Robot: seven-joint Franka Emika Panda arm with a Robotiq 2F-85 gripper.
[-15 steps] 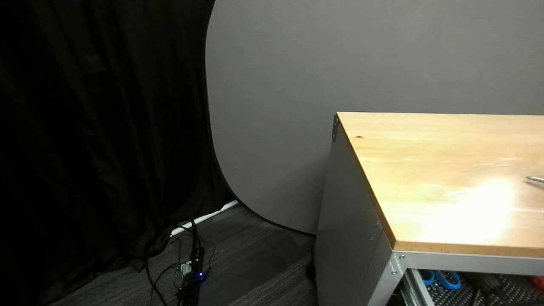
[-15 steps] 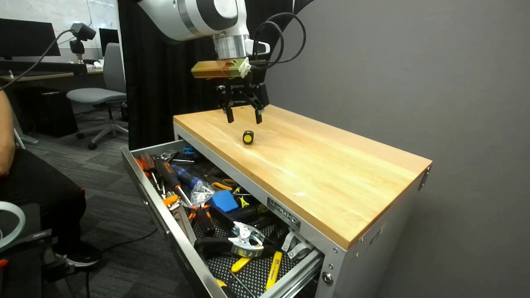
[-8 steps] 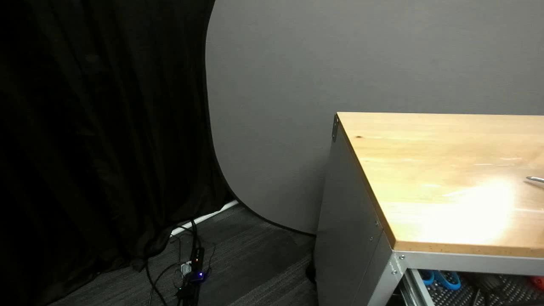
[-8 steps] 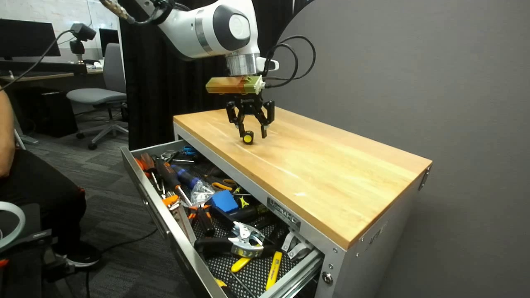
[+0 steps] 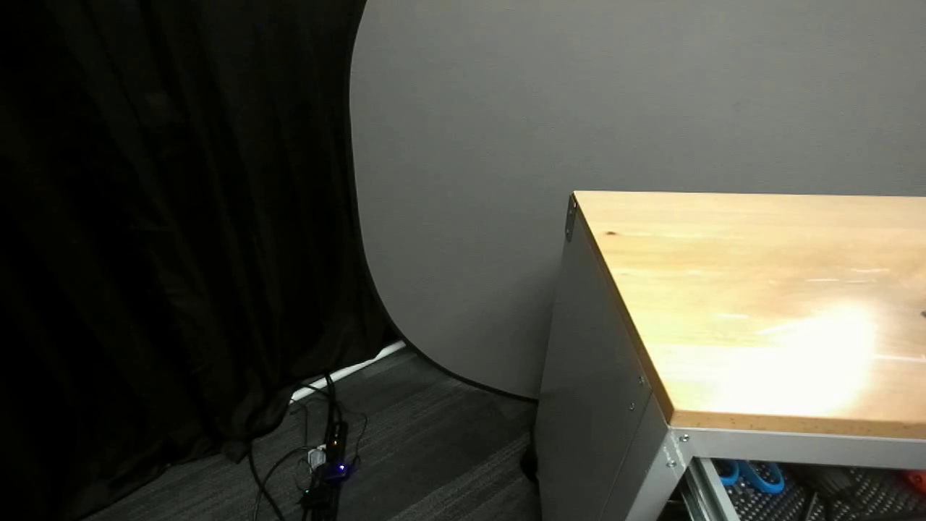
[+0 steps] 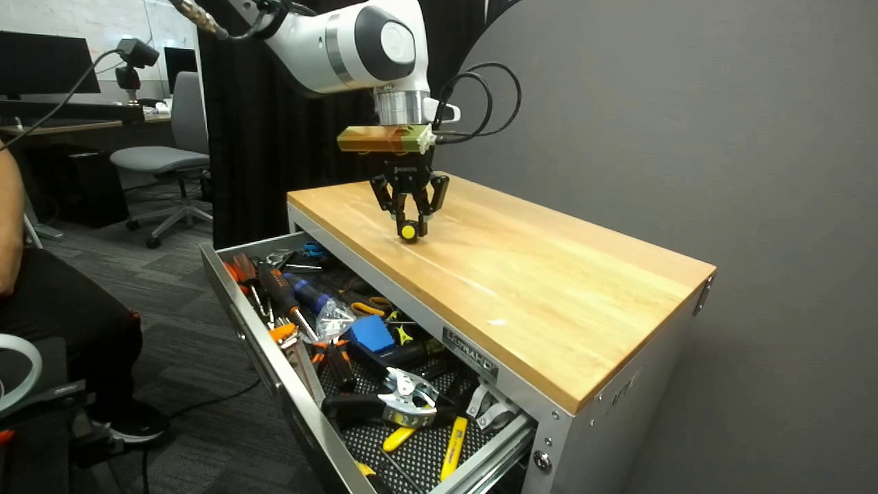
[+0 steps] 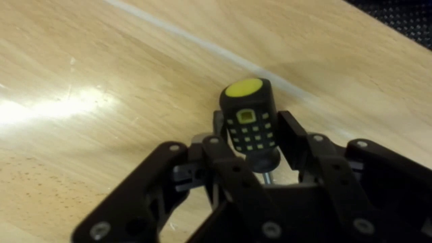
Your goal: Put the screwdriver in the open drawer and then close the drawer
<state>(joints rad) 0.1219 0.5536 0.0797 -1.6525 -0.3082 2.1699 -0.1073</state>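
Observation:
The screwdriver (image 6: pixel 409 232) lies on the wooden tabletop, its black handle ending in a yellow cap. In the wrist view the screwdriver (image 7: pixel 248 135) has yellow squares on the handle, and a bit of metal shaft shows below it; the rest is hidden behind the hand. My gripper (image 7: pixel 251 119) is closed around the handle, one finger against each side. In an exterior view the gripper (image 6: pixel 412 225) points straight down at the tabletop. The drawer (image 6: pixel 291 394) is pulled out at the front of the cabinet. A corner of the drawer (image 5: pixel 712 492) also shows.
Several tools fill the drawer, among them a blue block (image 6: pixel 372 333), a black clamp (image 6: pixel 409 391) and a yellow tool (image 6: pixel 454 449). The tabletop (image 6: pixel 549 302) extends beyond the gripper. A seated person (image 6: pixel 62 329) is beside the drawer's front.
My gripper has come down to the tabletop and its fingers have closed on the screwdriver's handle. The handle has shifted slightly, and the metal tip has nearly left an exterior view's right edge.

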